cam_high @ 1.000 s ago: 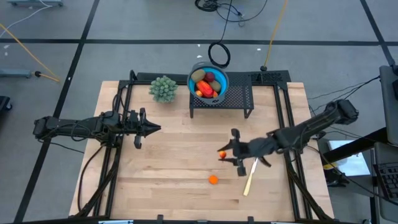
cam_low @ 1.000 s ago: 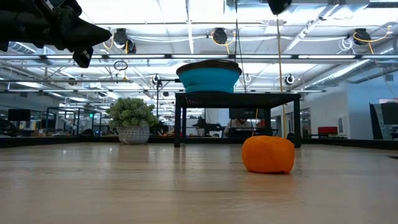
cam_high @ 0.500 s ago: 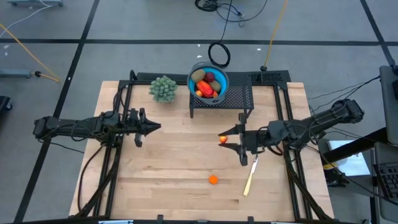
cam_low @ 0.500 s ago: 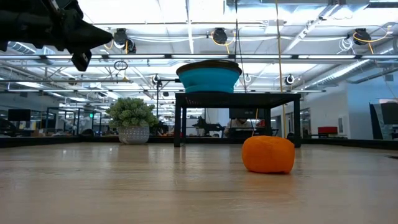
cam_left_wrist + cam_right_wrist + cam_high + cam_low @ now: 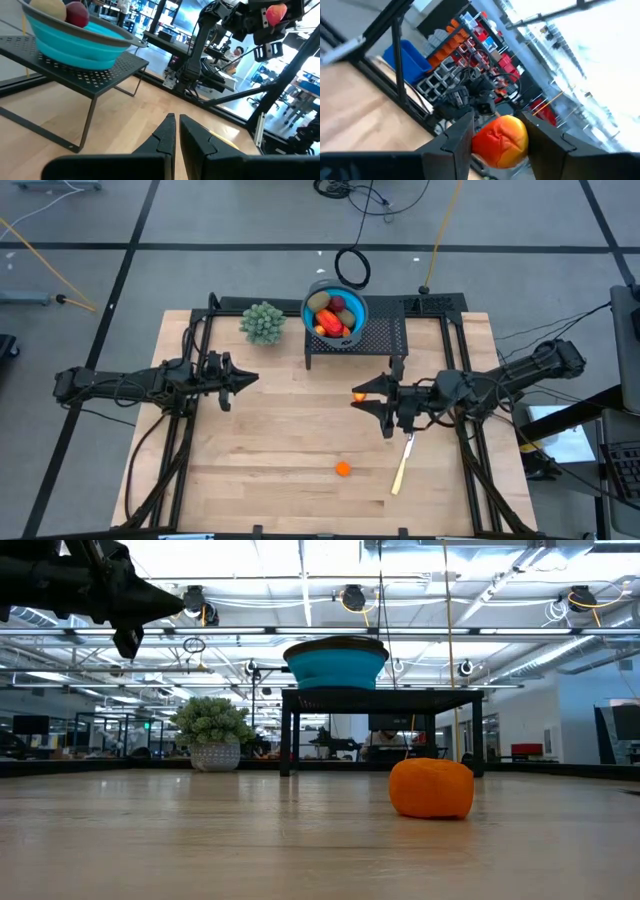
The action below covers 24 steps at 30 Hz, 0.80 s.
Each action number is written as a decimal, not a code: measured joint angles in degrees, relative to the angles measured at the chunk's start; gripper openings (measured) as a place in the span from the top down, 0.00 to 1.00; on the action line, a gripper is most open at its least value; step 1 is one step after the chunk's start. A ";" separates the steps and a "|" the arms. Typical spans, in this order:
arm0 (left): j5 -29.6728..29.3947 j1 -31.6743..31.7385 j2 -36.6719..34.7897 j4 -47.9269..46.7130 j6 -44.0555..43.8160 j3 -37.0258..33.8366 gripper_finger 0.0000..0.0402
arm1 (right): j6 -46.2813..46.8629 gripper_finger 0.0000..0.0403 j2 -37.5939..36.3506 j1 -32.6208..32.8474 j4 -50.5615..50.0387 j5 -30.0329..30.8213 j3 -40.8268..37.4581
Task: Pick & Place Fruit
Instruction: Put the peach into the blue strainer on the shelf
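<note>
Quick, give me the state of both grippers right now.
Left gripper: closed, holding nothing, waiting above the table's left side.
Right gripper: closed on a small orange fruit, in front of the bowl stand.

Orange fruit (image 5: 431, 789) on table (image 5: 200, 840); blue bowl (image 5: 335, 664) on black stand (image 5: 380, 700) behind.

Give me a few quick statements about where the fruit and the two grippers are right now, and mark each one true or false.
1. The right gripper holds a small orange fruit. True.
2. The blue bowl sits on the wooden tabletop. False: it rests on the black rack.
3. One orange piece lies loose on the table. True.
4. The left gripper is open wide. False: it is shut and empty.
</note>
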 joint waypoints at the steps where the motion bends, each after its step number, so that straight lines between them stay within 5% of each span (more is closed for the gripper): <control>1: 0.00 0.00 0.02 0.01 0.00 0.00 0.95 | 2.38 0.63 0.00 -0.35 0.00 0.00 0.00; 16: 0.00 0.00 0.00 -0.01 0.02 0.00 0.95 | 39.10 0.62 0.00 -12.58 1.32 4.21 0.00; 24: -0.02 0.00 0.00 -0.01 0.31 0.00 0.95 | 46.03 0.62 0.40 -23.72 0.52 -2.73 0.02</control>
